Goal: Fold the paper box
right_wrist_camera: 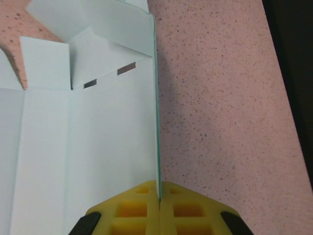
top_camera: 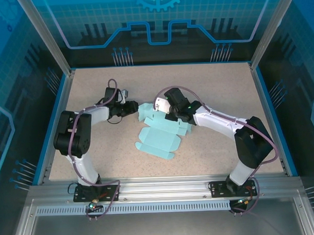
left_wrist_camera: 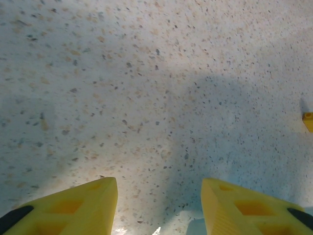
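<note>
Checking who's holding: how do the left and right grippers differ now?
On the left gripper the fingers stand apart; on the right gripper they press shut. The left gripper has speckled table between them; the right gripper pinches a panel of the pale light-blue card paper box. Both have yellow fingers.

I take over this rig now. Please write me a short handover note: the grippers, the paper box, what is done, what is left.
Left gripper: open, empty, over the speckled table beside the sheet's left edge.
Right gripper: shut on the edge of one panel of the pale light-blue card paper box, holding that panel raised.
Box: mid-table between the grippers, mostly flat.
Done: one panel lifted.
Left to do: the other walls and flaps, then closing.
</note>
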You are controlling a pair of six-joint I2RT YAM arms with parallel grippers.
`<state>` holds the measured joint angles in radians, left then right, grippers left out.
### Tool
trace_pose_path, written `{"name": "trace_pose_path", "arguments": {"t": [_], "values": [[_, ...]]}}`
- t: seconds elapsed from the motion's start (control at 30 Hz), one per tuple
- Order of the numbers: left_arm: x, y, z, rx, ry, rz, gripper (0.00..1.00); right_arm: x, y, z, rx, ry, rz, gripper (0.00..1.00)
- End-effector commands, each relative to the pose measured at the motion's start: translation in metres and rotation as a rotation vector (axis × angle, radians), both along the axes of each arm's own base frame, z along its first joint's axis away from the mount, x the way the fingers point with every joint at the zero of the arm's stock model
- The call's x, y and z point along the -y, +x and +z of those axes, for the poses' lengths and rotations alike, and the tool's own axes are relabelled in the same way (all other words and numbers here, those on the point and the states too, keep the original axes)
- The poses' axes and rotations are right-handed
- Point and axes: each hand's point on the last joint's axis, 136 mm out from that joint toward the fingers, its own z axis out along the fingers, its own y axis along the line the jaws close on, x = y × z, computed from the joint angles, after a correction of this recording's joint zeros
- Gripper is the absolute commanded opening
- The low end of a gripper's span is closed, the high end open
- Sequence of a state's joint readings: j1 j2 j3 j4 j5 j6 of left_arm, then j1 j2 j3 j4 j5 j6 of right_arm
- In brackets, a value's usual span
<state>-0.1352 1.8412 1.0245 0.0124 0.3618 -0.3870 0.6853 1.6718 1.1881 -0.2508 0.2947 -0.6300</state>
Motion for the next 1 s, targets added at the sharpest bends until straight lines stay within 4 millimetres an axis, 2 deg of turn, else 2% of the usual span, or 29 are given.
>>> {"name": "trace_pose_path", "arguments": {"t": [0.0,0.17,0.53,0.97], "values": [[0.014,-0.01,-0.007,-0.009,-0.013,-0.073,0.5,0.0,0.005,-0.008,0.054,-0.07,0.01,0.0],[0.017,-0.019,-0.008,-0.003,-0.014,-0.085,0.5,0.001,0.004,-0.012,0.052,-0.078,0.011,0.0],[0.031,-0.036,0.005,0.086,-0.008,-0.173,0.5,0.003,0.003,-0.008,0.068,-0.084,0.022,0.0],[0.03,-0.033,0.012,0.162,0.043,-0.205,0.5,0.0,-0.005,0.007,0.138,-0.085,0.055,0.0]]}}
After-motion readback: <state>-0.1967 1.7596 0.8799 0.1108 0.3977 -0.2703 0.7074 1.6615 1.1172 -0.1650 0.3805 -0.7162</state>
